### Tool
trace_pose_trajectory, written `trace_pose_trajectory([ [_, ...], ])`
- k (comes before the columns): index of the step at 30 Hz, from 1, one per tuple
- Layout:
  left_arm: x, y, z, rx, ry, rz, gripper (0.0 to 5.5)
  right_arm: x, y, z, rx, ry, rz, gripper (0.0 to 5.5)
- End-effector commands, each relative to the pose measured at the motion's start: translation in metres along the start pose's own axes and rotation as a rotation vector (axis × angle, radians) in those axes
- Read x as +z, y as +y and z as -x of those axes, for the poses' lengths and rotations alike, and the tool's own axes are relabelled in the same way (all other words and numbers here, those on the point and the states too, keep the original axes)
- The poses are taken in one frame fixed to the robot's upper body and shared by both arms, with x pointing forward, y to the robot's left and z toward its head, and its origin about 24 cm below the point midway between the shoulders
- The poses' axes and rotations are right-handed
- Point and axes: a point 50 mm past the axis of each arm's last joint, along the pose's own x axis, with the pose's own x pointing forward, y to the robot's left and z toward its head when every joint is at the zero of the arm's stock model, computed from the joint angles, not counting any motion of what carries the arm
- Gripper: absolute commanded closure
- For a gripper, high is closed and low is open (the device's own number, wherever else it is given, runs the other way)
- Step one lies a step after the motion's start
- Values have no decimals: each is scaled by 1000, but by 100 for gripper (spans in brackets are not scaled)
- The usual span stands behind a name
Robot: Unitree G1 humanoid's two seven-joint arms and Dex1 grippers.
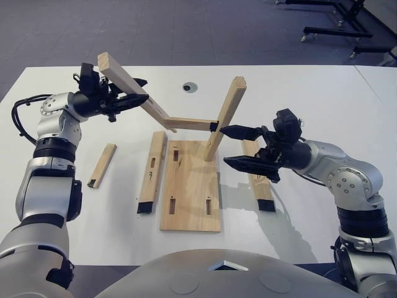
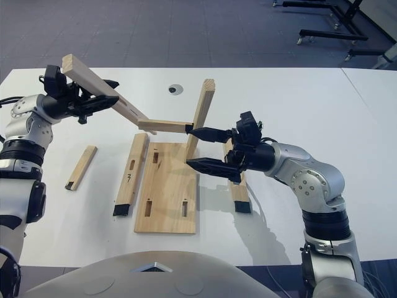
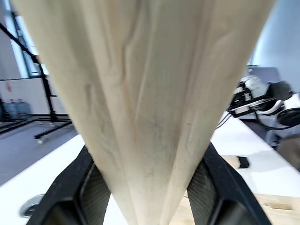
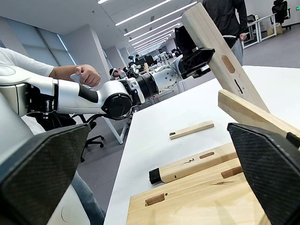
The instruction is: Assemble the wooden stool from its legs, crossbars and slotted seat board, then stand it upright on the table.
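Board (image 1: 189, 198) lay flat. Left gripper (image 1: 141, 90) at ten o'clock squeezed a leg (image 1: 156, 110); right gripper (image 1: 231, 146) hung open, so it might topple.

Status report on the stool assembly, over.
Left gripper shut on tilted leg, crossbar fixed only to second leg. Right gripper open beside second leg. Seat board flat; loose leg under right gripper.

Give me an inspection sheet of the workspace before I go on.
Surface: white table with round hole.
Job's things: slotted wooden seat board flat; raised pale wooden leg; a crossbar fixed to a tilted leg, foot at the board; loose black-tipped legs either side; short bar leftmost.
Clutter: nothing seen.
Grippers: left gripper shut on the raised leg; right gripper open beside the tilted leg.
Cables: black cable looped at the left arm.
Surroundings: grey floor, black wheeled frames.
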Motion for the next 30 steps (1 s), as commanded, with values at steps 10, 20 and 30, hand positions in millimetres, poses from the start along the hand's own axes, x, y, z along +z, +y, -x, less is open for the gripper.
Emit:
trace_pose_trajectory([
  [10,-6,-12,-3,-111,121,104,346,2,0,0,6,3,-1,10],
  [20,-2,-2,-7,-78,147,116,346,1,0,0,-5,0,1,10],
  [30,10,5,-12,-54,220,21,346,3,-1,-2,5,0,16,10],
])
